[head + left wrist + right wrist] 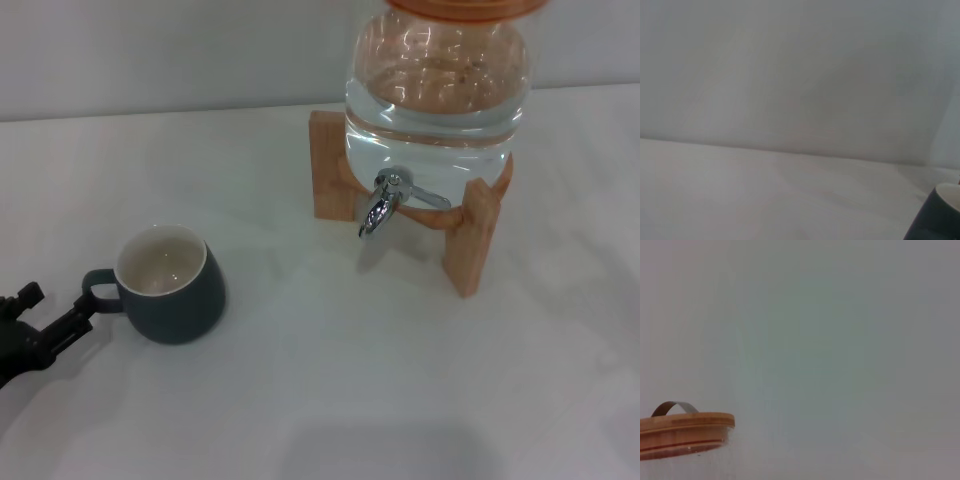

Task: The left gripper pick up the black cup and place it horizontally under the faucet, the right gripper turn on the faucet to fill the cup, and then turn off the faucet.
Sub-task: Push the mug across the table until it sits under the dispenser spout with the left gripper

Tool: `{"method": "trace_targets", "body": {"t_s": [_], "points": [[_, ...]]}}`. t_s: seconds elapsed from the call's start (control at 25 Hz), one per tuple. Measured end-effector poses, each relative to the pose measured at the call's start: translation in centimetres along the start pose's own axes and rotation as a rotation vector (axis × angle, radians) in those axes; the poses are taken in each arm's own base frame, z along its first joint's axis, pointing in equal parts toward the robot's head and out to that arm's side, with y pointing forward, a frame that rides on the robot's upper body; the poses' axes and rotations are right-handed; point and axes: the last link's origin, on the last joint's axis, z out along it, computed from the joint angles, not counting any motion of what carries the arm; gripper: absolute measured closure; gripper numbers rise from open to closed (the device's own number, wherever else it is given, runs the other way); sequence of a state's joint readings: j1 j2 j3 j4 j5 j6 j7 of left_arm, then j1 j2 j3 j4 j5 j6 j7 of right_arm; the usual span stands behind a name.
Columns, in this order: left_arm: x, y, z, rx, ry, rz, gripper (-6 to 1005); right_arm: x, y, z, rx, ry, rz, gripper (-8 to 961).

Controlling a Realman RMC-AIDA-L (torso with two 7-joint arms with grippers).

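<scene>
The black cup (172,287) stands upright on the white desk (330,380), in the left half and toward the near edge, with its cream interior facing up and its loop handle pointing to the left edge. The left gripper (45,318) sits at the near-left corner of the desk, fingers parted, one fingertip just beside the handle and not closed around it. The faucet (385,200) projects from a clear glass water jar (435,85) held in a wooden stand (470,235) near the far edge, right of centre, well apart from the cup. The right gripper is not visible; its wrist view shows only the jar's wooden lid (685,432).
</scene>
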State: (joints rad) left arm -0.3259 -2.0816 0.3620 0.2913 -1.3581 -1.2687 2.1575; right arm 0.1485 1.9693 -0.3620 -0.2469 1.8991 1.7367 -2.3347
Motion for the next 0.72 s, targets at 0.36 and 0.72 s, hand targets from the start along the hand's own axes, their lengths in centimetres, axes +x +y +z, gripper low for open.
{"method": "trace_targets", "body": {"t_s": [0.36, 0.72], "points": [[0.5, 0.0, 1.6, 0.000, -0.018, 0.011, 153, 0.2, -0.1, 0.3, 0.005, 0.006, 0.002, 129], [0.8, 0.3, 3.3, -0.006, -0.039, 0.017, 204, 0.4, -0.1, 0.8, 0.011, 0.013, 0.005, 131]]}}
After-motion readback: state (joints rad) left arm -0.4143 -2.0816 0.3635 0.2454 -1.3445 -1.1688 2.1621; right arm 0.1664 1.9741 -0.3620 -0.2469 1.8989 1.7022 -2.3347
